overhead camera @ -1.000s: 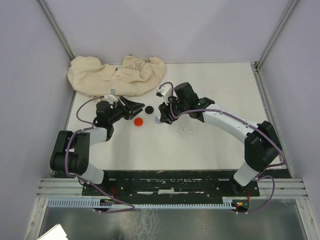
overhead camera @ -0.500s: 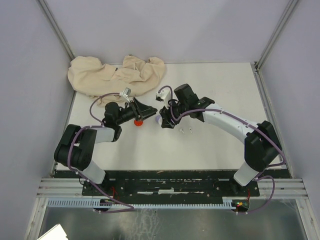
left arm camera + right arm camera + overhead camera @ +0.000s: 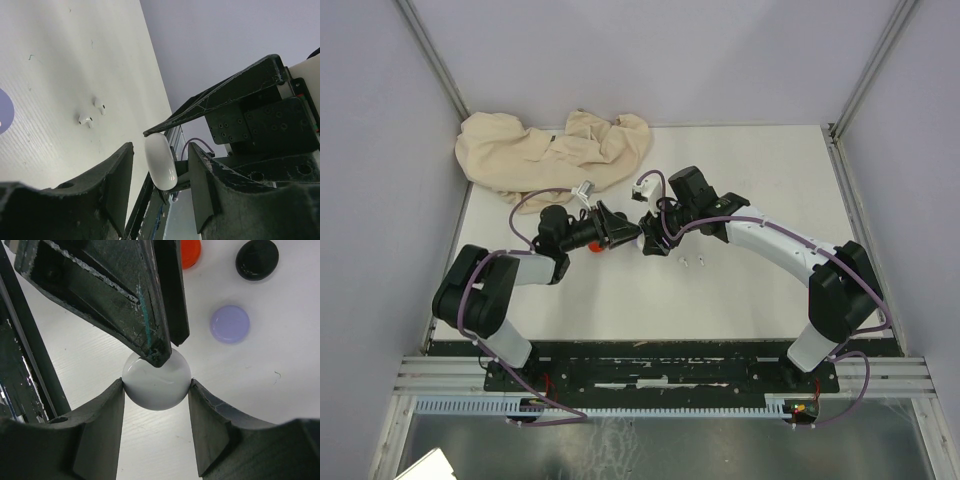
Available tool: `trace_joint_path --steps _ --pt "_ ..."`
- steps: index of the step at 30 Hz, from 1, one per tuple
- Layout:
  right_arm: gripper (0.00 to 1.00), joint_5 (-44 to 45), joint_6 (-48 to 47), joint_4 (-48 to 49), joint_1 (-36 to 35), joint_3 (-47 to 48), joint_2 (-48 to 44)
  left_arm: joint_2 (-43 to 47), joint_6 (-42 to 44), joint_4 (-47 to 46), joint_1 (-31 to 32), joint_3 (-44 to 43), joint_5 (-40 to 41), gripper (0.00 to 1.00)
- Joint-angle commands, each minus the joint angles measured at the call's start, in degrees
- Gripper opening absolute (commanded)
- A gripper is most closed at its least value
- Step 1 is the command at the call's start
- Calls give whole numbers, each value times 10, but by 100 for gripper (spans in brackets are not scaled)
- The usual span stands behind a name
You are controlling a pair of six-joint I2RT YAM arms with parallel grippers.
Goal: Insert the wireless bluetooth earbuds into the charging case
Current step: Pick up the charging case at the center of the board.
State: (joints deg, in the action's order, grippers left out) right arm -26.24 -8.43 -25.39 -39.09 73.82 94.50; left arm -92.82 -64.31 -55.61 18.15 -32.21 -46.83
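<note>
right end effector [image 3: 156,387] tight around white egg-shaped object [image 3: 159,392]

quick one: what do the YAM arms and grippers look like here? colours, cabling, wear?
Left arm and right arm match: white shell links, black joint housings, thin purple cables looping along each. Left gripper and right gripper are black, with broad wedge-shaped fingers, scuffed and scratched along the edges.

Both arms reach inward, the spread left end effector [image 3: 160,150] meeting the clamped right end effector [image 3: 156,385] tip to tip.
</note>
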Motion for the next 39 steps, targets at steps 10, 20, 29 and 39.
trace_joint_path --steps 10,20,29,39 --pt "28 -17 -8 5 4 28 -4 -7 39 -1 20 -29 -20 51" --pt "28 -15 -8 5 5 27 -6 -5 45 6 30 -33 -20 43" --pt "28 -14 -8 7 4 26 -6 -5 46 5 33 -34 -20 29" --pt "50 3 2 14 6 27 -9 -5 51 21 36 -41 -13 3"
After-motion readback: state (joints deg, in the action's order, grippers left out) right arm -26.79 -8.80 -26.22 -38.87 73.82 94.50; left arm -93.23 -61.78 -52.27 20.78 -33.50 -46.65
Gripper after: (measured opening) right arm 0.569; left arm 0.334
